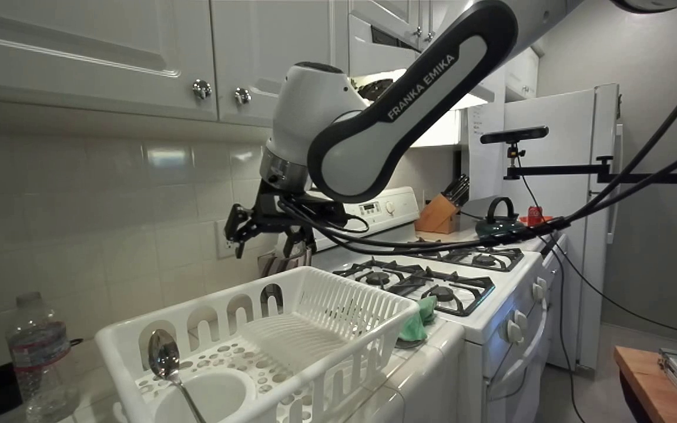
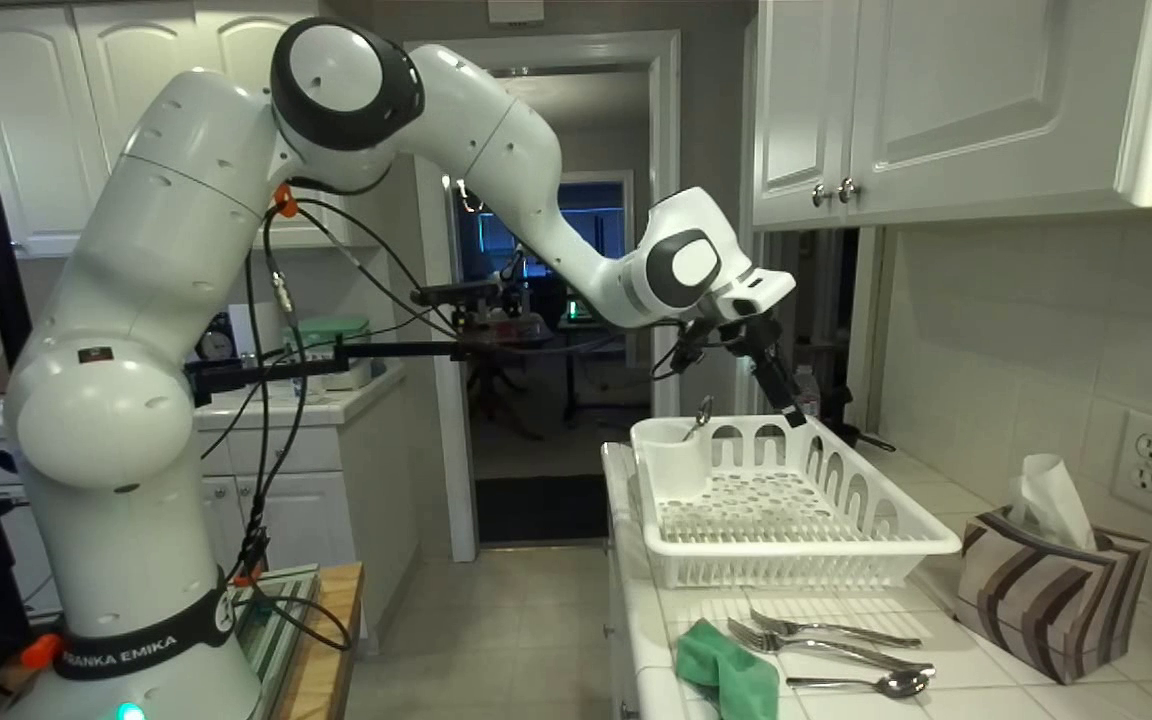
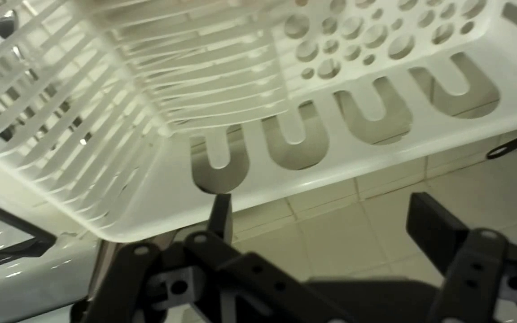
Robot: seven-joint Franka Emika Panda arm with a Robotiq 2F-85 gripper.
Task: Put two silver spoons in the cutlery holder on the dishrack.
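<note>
Tiled in white, the worktop (image 2: 996,702) lay below white cabinets (image 2: 956,100), with the arm (image 2: 496,140) stretched over it from beyond its left edge, as seen in an exterior view. Near the far left corner stood the cutlery holder (image 2: 671,475), a round cup in a corner of the dishrack (image 2: 806,549). One spoon (image 1: 165,359) leaned in it, handle down, bowl up — likely because the thin end went in most easily. By the near left corner sat a bunched green cloth (image 2: 731,670). Over the dishrack's right rim hung the jaws, wide apart with nothing between them — presumably spread like that for the next pick. Next, toward the near edge, lay two forks (image 2: 851,652) and the second spoon (image 2: 898,684), its handle pointing to the left edge; all seemed laid side by side so each could be taken singly. Farthest along, by the right edge, stood a tissue box (image 2: 1036,600).
</note>
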